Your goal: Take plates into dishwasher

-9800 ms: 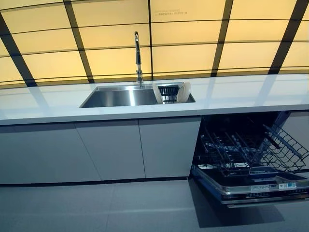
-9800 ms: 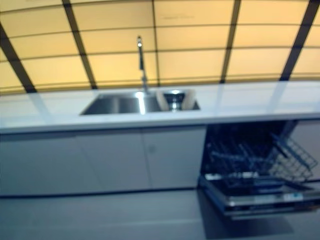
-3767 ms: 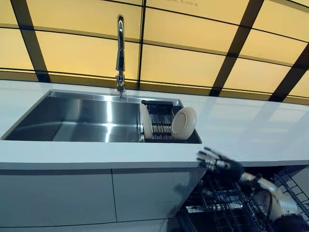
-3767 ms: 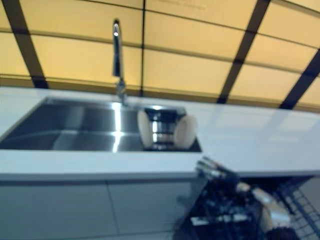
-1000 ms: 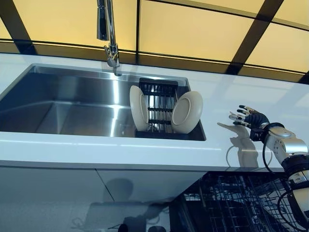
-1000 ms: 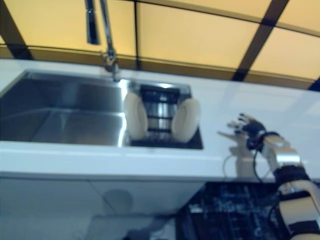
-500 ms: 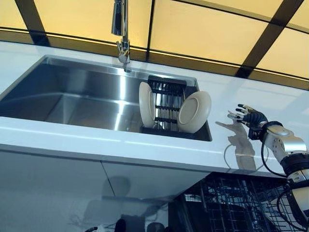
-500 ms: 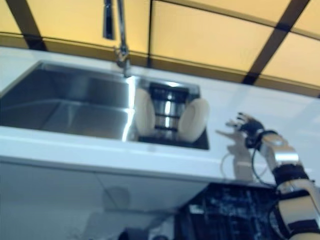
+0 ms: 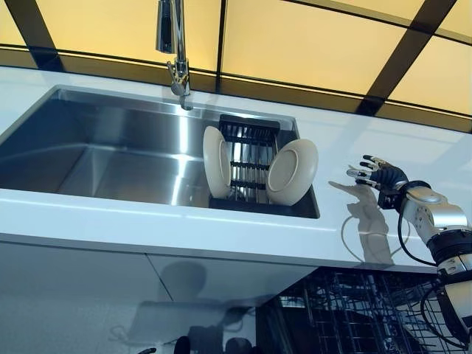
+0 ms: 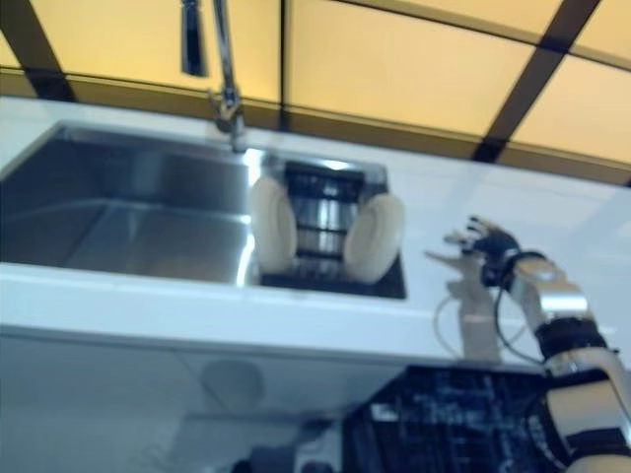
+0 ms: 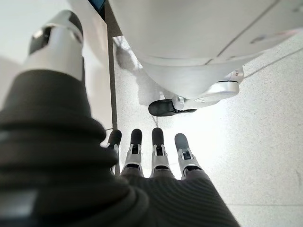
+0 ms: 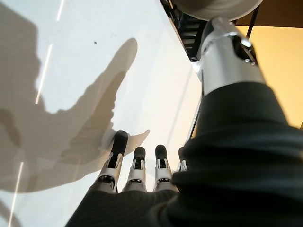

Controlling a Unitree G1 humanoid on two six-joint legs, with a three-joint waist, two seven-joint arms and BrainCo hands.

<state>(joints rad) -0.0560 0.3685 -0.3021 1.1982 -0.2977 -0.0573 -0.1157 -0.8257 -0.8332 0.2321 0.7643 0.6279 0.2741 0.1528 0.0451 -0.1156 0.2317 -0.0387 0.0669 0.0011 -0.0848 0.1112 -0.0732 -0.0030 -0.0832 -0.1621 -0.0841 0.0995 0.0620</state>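
Observation:
Two cream plates stand on edge in a black dish rack (image 9: 247, 140) at the right end of the steel sink (image 9: 103, 158): a left plate (image 9: 215, 162) and a right plate (image 9: 292, 172). My right hand (image 9: 377, 177) hovers over the white counter to the right of the sink, apart from the plates, fingers spread and straight, empty; it also shows in the right wrist view (image 12: 137, 170). My left hand (image 11: 156, 151) shows only in the left wrist view, fingers straight, empty, hanging over the floor. The dishwasher's wire rack (image 9: 354, 313) shows below the counter edge at the lower right.
A tall faucet (image 9: 173, 44) stands behind the sink, just left of the dish rack. The white counter (image 9: 221, 225) runs along the front of the sink and on to the right. Yellow wall panels rise behind it.
The camera has shifted a little. My right hand stays in nearly the same place over the counter, open. The plates have not moved.

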